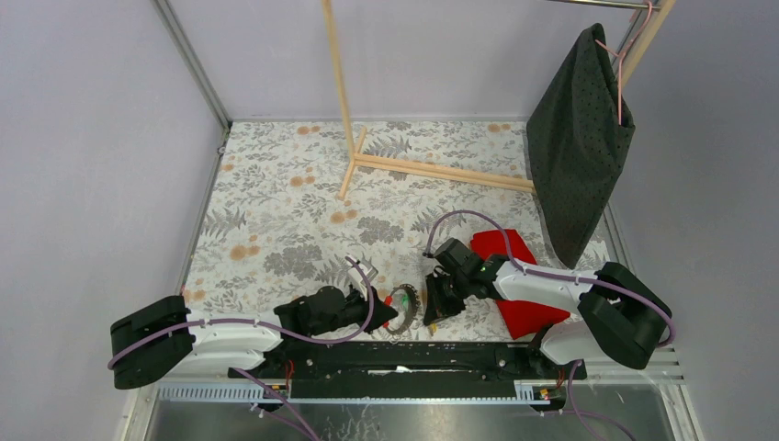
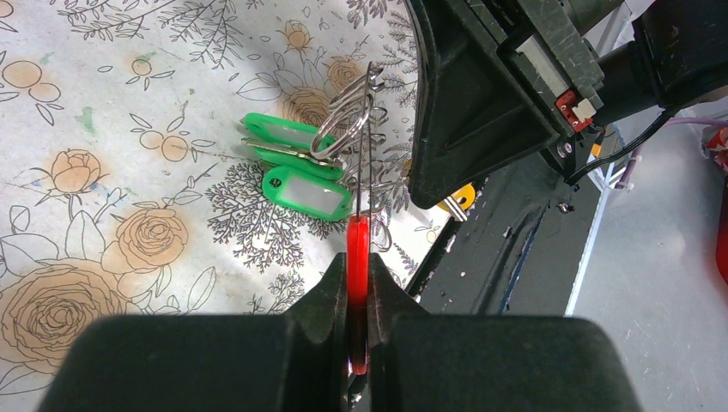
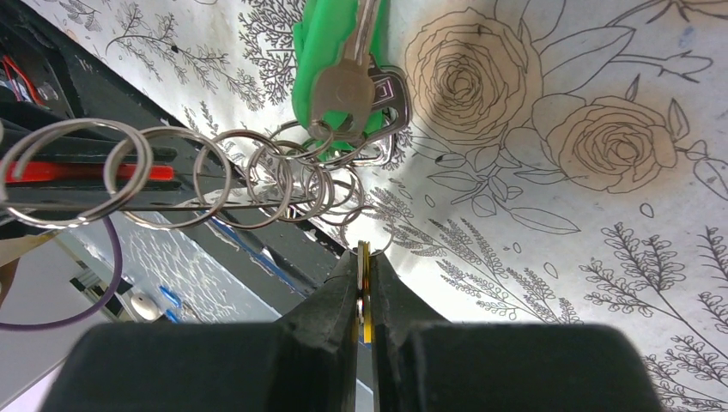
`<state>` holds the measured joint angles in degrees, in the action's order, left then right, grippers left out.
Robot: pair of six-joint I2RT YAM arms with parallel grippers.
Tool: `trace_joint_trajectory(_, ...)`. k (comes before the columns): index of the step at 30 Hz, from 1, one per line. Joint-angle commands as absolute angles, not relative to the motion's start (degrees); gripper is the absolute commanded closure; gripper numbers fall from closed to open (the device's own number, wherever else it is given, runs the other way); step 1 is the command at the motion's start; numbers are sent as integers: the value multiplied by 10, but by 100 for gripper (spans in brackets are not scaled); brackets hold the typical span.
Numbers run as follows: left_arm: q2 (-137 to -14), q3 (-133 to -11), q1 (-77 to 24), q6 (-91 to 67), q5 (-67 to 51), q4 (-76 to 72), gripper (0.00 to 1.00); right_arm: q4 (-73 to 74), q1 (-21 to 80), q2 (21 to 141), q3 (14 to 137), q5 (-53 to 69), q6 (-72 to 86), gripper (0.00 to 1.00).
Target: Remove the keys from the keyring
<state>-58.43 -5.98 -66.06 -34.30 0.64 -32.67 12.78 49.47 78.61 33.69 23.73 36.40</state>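
The keyring [image 1: 402, 301] is being held between the two grippers, close to the near edge of the flowered table cover [image 1: 276, 211]. A red tag [image 2: 358, 236] on the ring is being pinched by the closed fingers of the left gripper [image 2: 358, 270], and the thin ring is being viewed edge-on from that wrist. A yellow tag [image 3: 364, 296] is being clamped flat between the shut fingers of the right gripper [image 3: 364, 257], just beside a row of small silver rings [image 3: 215, 172] that is being carried on the big ring. Two green tags [image 2: 283, 133] and a silver key [image 3: 342, 90], strung to those small rings, are being seen lying against the cover. A red cloth [image 1: 510, 276] is being partly covered by the right arm.
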Motion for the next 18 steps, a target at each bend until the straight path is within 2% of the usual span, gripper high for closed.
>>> trace_joint_trajectory(1, -580, -47, -664, -321, 20, -302, 100, 120, 489, 785, 332, 253, 368, 100)
trace_joint_trajectory(18, -532, -23, -664, -363, 42, -293, 100, 115, 489, 780, 322, 256, 366, 100)
